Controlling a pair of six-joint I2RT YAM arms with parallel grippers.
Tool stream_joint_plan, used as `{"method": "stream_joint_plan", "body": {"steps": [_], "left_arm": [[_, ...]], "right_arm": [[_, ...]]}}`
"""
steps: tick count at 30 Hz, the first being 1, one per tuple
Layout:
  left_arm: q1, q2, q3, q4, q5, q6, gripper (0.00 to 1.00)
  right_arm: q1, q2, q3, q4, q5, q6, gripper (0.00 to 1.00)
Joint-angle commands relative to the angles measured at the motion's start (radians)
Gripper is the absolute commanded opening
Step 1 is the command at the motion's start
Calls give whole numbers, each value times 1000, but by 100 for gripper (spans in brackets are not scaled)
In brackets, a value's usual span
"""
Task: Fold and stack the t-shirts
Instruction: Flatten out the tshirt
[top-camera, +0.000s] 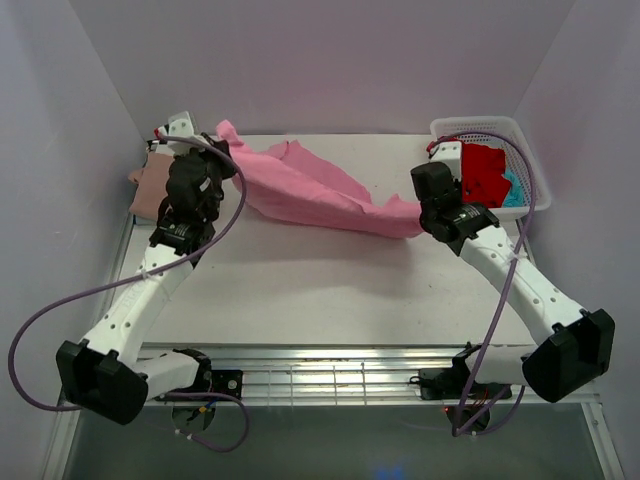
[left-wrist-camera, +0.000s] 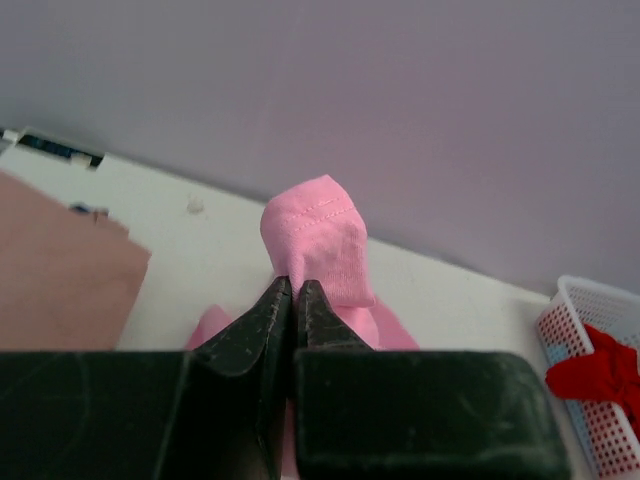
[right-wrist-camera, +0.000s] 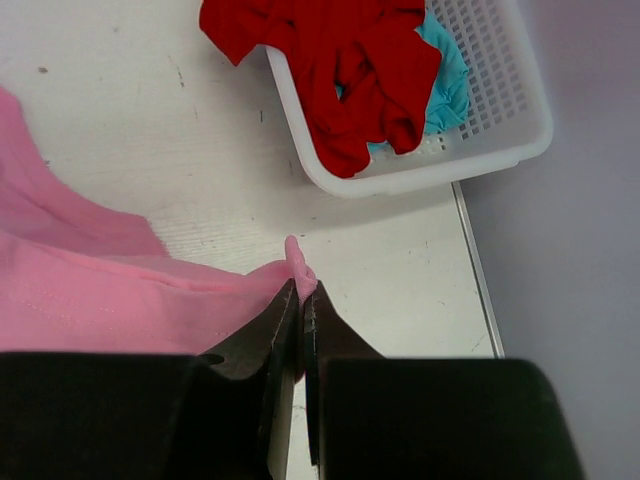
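A bright pink t-shirt (top-camera: 310, 190) stretches across the back of the table between my two grippers. My left gripper (top-camera: 215, 150) is shut on its left end; in the left wrist view a hemmed pink corner (left-wrist-camera: 315, 240) sticks up from the gripper (left-wrist-camera: 296, 285). My right gripper (top-camera: 425, 215) is shut on its right end, and a pink tip (right-wrist-camera: 298, 258) pokes out of the gripper (right-wrist-camera: 301, 290). A folded dusty rose t-shirt (top-camera: 152, 188) lies at the far left, also in the left wrist view (left-wrist-camera: 55, 265). A red t-shirt (top-camera: 485, 172) and a teal one (right-wrist-camera: 448, 75) lie in the basket.
A white latticed basket (top-camera: 532, 190) stands at the back right, close to my right gripper; it shows in the right wrist view (right-wrist-camera: 500, 130) and the left wrist view (left-wrist-camera: 590, 400). Walls enclose the table on three sides. The table's right edge (right-wrist-camera: 475, 270) runs near the basket.
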Motion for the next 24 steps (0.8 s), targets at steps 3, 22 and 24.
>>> {"method": "stream_joint_plan", "body": {"steps": [3,22,24], "left_arm": [[1,-229,-327,-264,-57,-206,13],[-23,-109,-541,-397,9,-376,57],[-36,-81,-564,-391,31,-379,48]], "right_arm": [[-1,-168,-5,-37,-39,22,8],[0,-228,-140,-65,-92,91,8],[0,-236,-152,-59,-92,93,8]]}}
